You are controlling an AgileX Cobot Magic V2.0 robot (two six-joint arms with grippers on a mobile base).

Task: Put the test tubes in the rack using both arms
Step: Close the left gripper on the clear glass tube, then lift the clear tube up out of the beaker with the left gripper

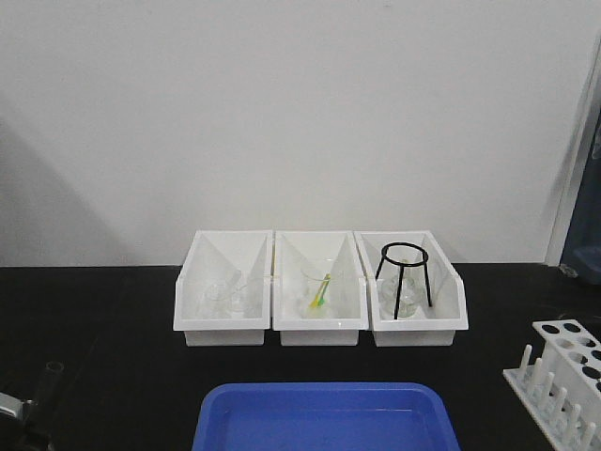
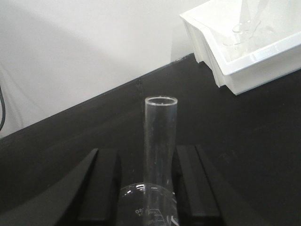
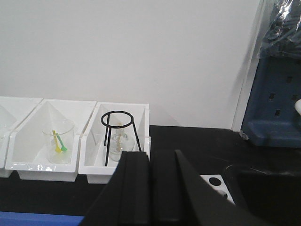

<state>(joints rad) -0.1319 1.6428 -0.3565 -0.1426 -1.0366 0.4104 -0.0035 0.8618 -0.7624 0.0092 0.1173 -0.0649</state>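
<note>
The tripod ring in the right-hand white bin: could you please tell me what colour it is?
Black; the tripod ring shows best in the exterior front-facing view.

Plain white wall (image 1: 282, 113) behind a black tabletop (image 1: 94, 310) — blue object (image 3: 277, 103) far right.

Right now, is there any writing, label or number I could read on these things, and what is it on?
No text can be read in any view.
Faint white print on the curved glass at the bottom of the left wrist view: too blurred to read.
The white bins, blue tray, white rack and black ring stand: no lettering shows.
</note>
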